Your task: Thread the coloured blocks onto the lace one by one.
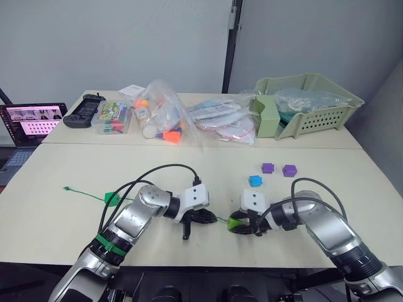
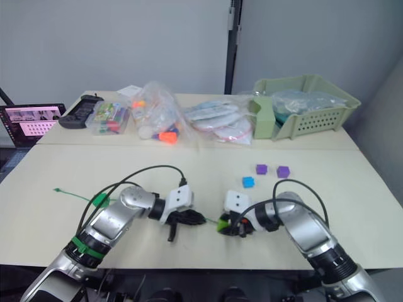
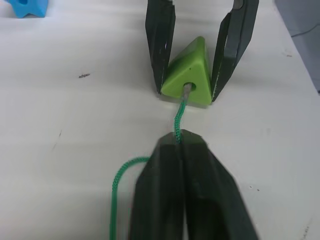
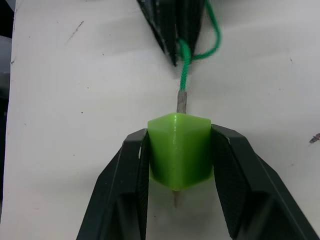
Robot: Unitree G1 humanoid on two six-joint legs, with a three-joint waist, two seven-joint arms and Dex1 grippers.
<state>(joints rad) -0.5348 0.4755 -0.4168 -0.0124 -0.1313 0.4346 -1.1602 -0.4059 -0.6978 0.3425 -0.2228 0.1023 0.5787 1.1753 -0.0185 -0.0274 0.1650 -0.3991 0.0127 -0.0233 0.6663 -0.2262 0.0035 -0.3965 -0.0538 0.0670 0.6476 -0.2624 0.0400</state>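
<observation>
My right gripper is shut on a light green block, held just above the table near its front edge. My left gripper is shut on the green lace a short way behind its silvery tip. The tip goes into the block's hole and pokes out the far side. The lace trails left over the table, with a dark green block lying on its line. A blue block and two purple blocks lie loose behind my right gripper.
A pale green basket stands at the back right. Clear bags of craft items lie along the back. At the back left are a small clear box, a black controller and a laptop.
</observation>
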